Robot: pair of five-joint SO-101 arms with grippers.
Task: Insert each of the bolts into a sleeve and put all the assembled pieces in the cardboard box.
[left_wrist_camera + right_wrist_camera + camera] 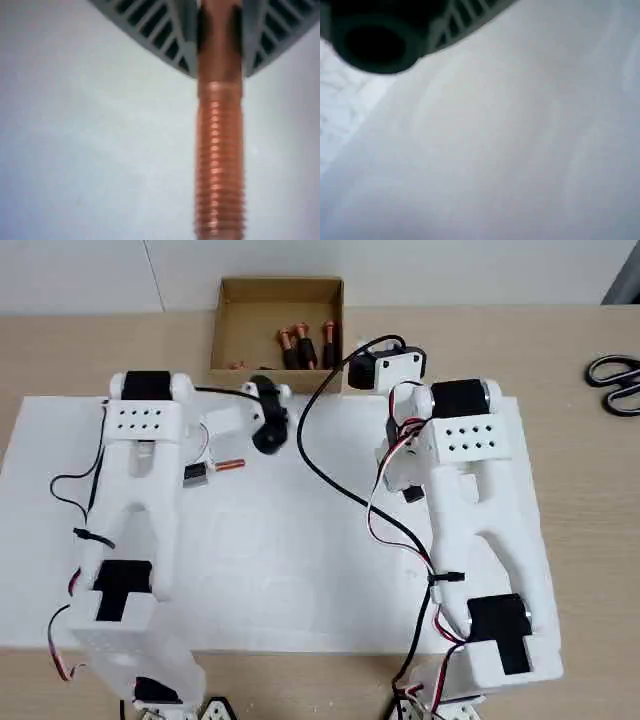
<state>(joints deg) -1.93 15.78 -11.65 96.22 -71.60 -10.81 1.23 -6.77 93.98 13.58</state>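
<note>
Your tan wooden table point(592, 540) carries a large white foam board point(300, 570), and both white arms stand on the board's near edge, reaching toward the far side. Beyond the far edge of the board you have the open brown cardboard box point(217, 335). In it lie three assembled pieces point(305, 345), copper bolts in black sleeves, side by side toward the box's right half. A pair of black-handled scissors point(615, 383) rests on the bare table, well apart from everything else, at the right edge.

Your left gripper point(220, 60) is pinching a copper threaded bolt point(232, 465) at its smooth end, grey ribbed jaws pressed on either side and the threaded shank sticking out free. From above, you see that bolt lying roughly level over the board, below the box's left corner and pointing toward the right arm.

Your right gripper point(410, 490) pinches a short black hollow sleeve point(370, 42) over the board, below the box's right corner. Its open bore faces the wrist camera, with a ribbed jaw touching its side.
</note>
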